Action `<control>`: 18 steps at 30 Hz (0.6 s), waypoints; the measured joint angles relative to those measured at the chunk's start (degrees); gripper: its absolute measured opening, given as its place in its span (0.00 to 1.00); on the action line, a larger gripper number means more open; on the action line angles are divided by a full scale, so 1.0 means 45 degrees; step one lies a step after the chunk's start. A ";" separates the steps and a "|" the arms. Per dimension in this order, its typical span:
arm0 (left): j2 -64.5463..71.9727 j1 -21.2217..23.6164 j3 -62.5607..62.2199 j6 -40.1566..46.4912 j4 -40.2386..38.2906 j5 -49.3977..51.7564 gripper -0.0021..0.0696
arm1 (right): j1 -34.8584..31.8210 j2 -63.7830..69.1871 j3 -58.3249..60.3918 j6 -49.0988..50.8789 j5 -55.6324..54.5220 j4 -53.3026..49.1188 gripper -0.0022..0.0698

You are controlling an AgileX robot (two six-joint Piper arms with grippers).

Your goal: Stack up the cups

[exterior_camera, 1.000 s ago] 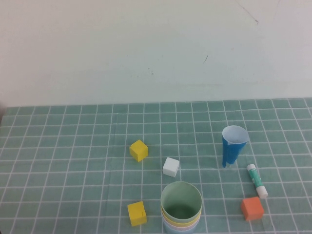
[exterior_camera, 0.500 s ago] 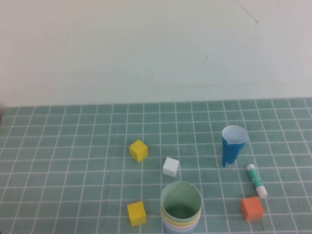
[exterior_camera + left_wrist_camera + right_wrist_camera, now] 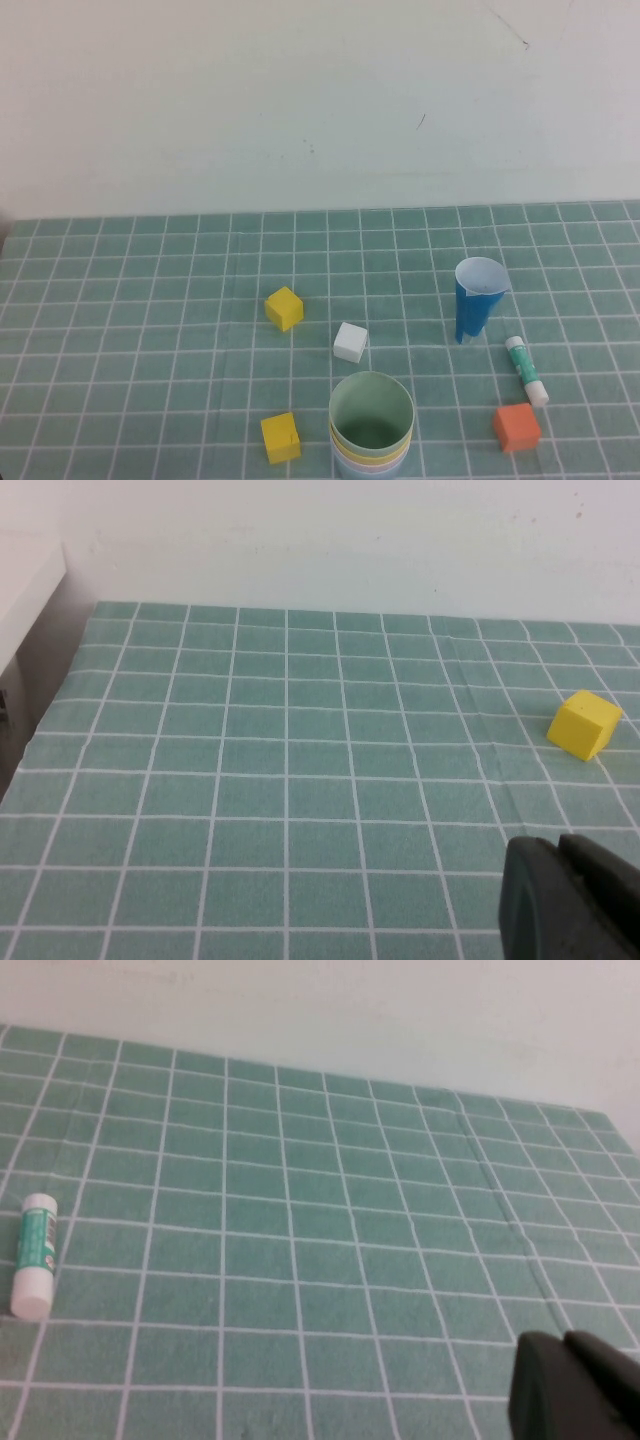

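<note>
The cups [image 3: 371, 425] stand nested in one stack at the front middle of the table. The sage green one is on top, with yellow, pink and light blue rims showing below it. Neither arm shows in the high view. My left gripper [image 3: 560, 855] is shut and empty, held over the left part of the table. My right gripper [image 3: 565, 1345] is shut and empty, held over the right part of the table. Neither wrist view shows the stack.
A narrow dark-blue cup [image 3: 478, 298] stands at the right. A glue stick [image 3: 526, 370] and an orange cube [image 3: 516, 427] lie near it. Two yellow cubes [image 3: 284, 308] [image 3: 280, 437] lie left of the stack and a white cube lies behind it. A wall stands behind.
</note>
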 joint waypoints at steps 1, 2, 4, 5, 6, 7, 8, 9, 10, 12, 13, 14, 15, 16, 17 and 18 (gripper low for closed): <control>0.0000 0.0000 0.0000 0.0000 0.0000 0.0000 0.03 | 0.0000 0.0000 0.0000 0.0000 0.0009 0.0068 0.03; 0.0000 0.0000 0.0000 0.0000 0.0000 0.0000 0.03 | 0.0000 0.0000 0.0000 0.0000 0.0029 0.0095 0.03; 0.0000 0.0000 0.0000 0.0052 0.0000 0.0000 0.03 | 0.0009 0.0000 0.0000 0.0000 0.0029 0.0096 0.03; 0.0000 0.0000 0.0000 0.0052 0.0000 0.0000 0.03 | 0.0009 0.0000 0.0000 0.0000 0.0029 0.0117 0.03; 0.0000 0.0000 0.0000 0.0052 0.0000 0.0000 0.03 | 0.0009 0.0000 0.0000 0.0000 0.0029 0.0117 0.03; 0.0000 0.0000 0.0000 0.0052 0.0000 0.0000 0.03 | 0.0009 0.0000 0.0000 -0.0048 0.0029 0.0117 0.03; 0.0000 0.0000 0.0000 0.0052 0.0000 0.0000 0.03 | 0.0009 0.0000 0.0000 -0.0112 0.0029 0.0117 0.03; 0.0000 0.0000 0.0000 0.0052 0.0000 0.0000 0.03 | 0.0009 0.0000 0.0000 -0.0142 0.0029 0.0117 0.03; 0.0000 0.0000 0.0000 0.0052 0.0000 0.0000 0.03 | 0.0009 0.0000 0.0000 -0.0142 0.0029 0.0117 0.03; 0.0000 0.0000 0.0000 0.0052 0.0000 0.0000 0.03 | 0.0009 0.0000 0.0000 -0.0162 0.0029 0.0125 0.03; 0.0000 0.0000 0.0000 0.0052 0.0000 0.0000 0.03 | 0.0009 0.0000 0.0000 -0.0170 0.0029 0.0125 0.03; 0.0000 0.0000 0.0000 0.0052 0.0000 0.0000 0.03 | 0.0009 0.0000 0.0000 -0.0170 0.0029 0.0125 0.03; 0.0000 0.0000 0.0000 0.0052 0.0000 0.0000 0.03 | 0.0009 0.0000 0.0000 -0.0170 0.0029 0.0125 0.03; 0.0000 0.0000 0.0000 0.0052 0.0000 0.0000 0.03 | 0.0009 0.0000 0.0000 -0.0191 0.0029 0.0125 0.03; 0.0000 0.0000 0.0000 0.0052 0.0000 0.0000 0.03 | 0.0009 0.0000 0.0000 -0.0191 0.0029 0.0125 0.03; 0.0000 0.0000 0.0000 0.0052 0.0000 0.0000 0.03 | 0.0009 0.0000 0.0000 -0.0191 0.0029 0.0125 0.03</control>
